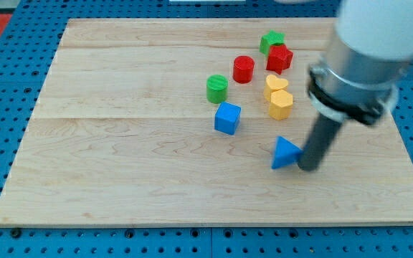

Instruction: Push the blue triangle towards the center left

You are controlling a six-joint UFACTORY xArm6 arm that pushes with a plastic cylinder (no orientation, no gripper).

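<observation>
The blue triangle (285,153) lies on the wooden board (120,143) at the lower right of the middle. My tip (308,168) stands on the board right against the triangle's right side. The dark rod rises from it up into the arm's grey and white body at the view's top right.
A blue cube (227,117) sits up and left of the triangle. Above it are a green cylinder (217,88) and a red cylinder (244,69). A yellow heart (276,84) and a yellow hexagon (281,104) lie by the rod. A red star (279,58) and a green star (270,41) lie near the top.
</observation>
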